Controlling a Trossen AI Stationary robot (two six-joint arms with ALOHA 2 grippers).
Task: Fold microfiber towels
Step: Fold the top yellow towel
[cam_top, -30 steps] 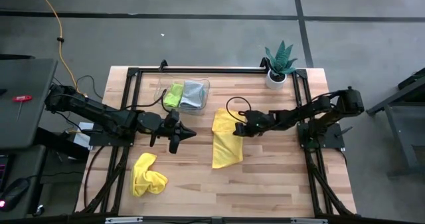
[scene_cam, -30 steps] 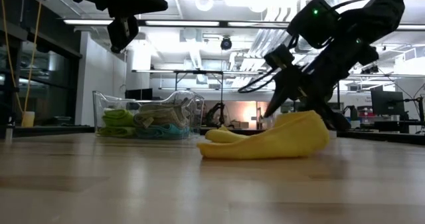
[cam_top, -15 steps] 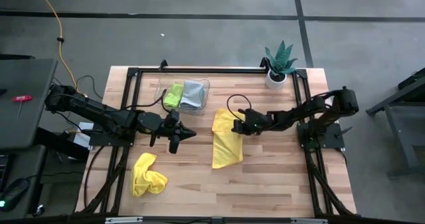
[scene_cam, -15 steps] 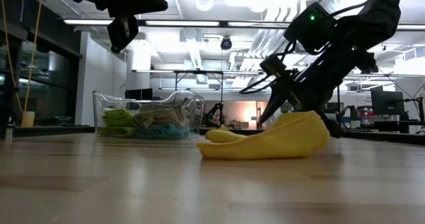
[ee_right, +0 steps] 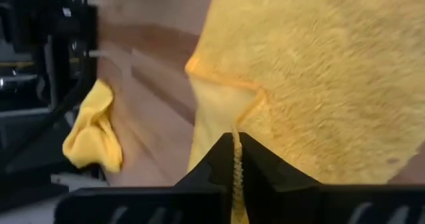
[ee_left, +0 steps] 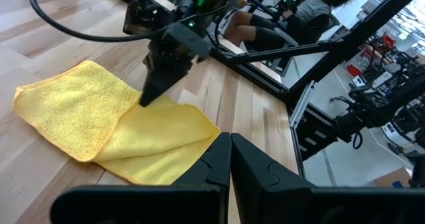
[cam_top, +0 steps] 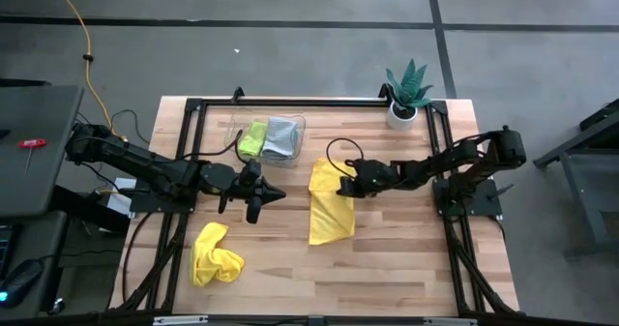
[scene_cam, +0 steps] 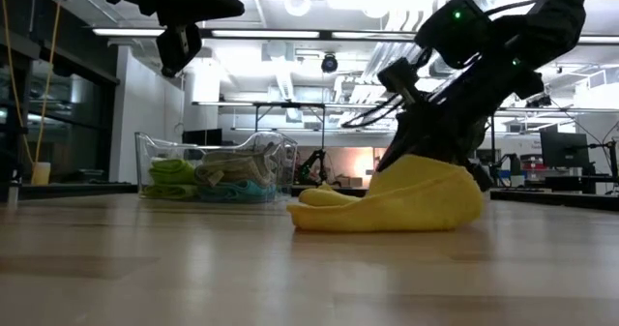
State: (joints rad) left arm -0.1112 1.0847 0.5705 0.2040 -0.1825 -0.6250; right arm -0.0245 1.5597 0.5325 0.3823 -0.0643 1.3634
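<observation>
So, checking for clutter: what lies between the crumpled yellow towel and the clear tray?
In the high view, the left end effector, shut and empty, hangs between the crumpled yellow towel and the tray; the wood below looks bare.

Overhead view straight down, table-level view across, two close wrist views, all sharing the yellow towel [cam_top: 330, 204].

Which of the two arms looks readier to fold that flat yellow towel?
The right. Its gripper is already shut on the flat yellow towel, pinching its edge. The left gripper hangs shut and empty beside the towel.
</observation>
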